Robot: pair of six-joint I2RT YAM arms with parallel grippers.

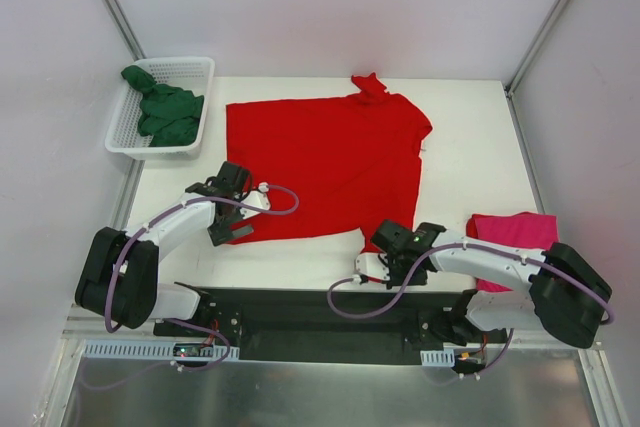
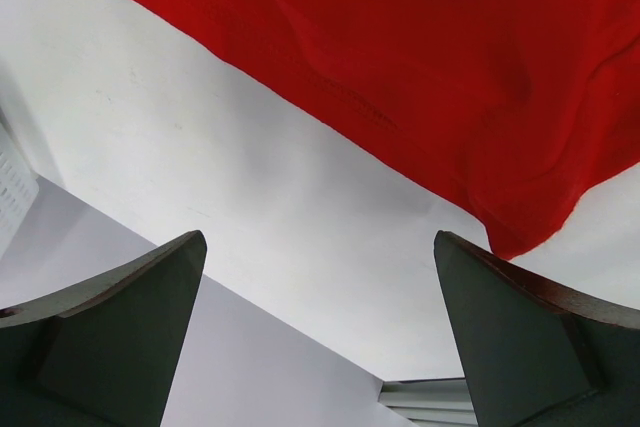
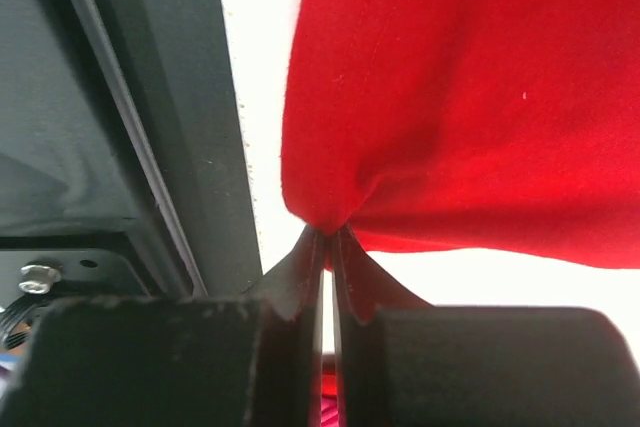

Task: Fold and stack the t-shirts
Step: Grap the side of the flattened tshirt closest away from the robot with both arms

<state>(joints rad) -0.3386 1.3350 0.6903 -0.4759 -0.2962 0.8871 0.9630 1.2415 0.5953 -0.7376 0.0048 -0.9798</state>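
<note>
Red t-shirt lies spread on the tabletop, unfolded. The right gripper pinches its near corner; the left gripper gapes empty beside the other. The pink t-shirt looks folded, and the green t-shirt waits crumpled in the basket.

red t-shirt spread flat, green t-shirt in basket, pink t-shirt right

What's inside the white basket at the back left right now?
A dark green t-shirt lies crumpled inside the white basket, covering much of its floor. Whether anything lies beneath the shirt cannot be seen, because the bunched cloth hides that part.
</note>
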